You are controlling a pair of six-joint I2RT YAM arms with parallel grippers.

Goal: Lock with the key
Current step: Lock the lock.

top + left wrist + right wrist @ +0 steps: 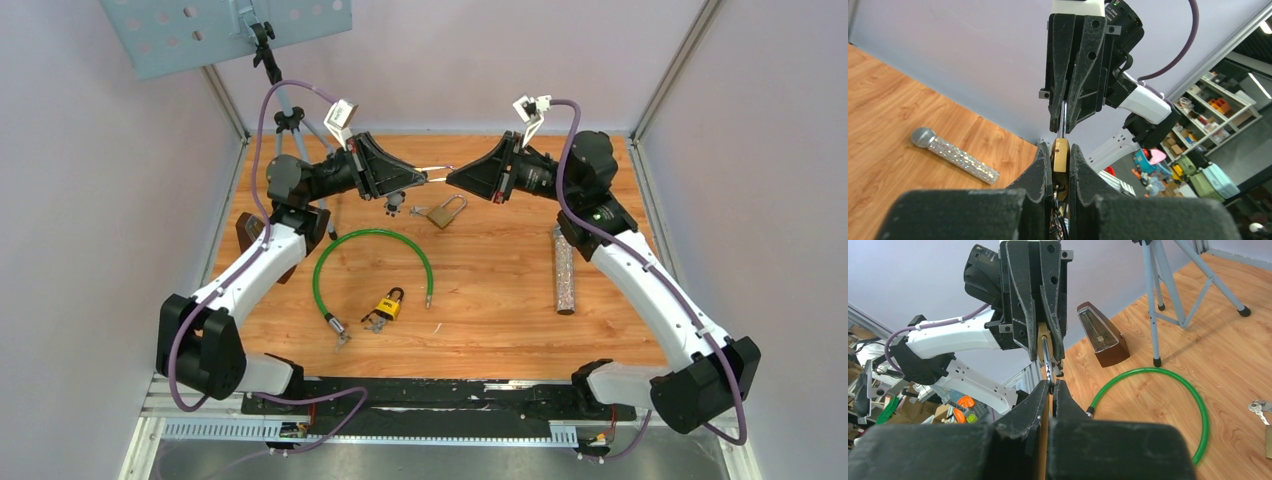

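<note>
My wood bench (500,325) carries: brass padlock (447,212) far centre, green cable (375,232) looped mid, yellow padlock (389,304) with keys under its arc, glitter microphone (565,272) right, metronome (249,232) left.

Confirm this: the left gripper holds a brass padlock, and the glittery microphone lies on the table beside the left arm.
One thing is wrong: the microphone lies beside the right arm, not the left, as the top view shows. The left gripper does hold a brass padlock.
</note>
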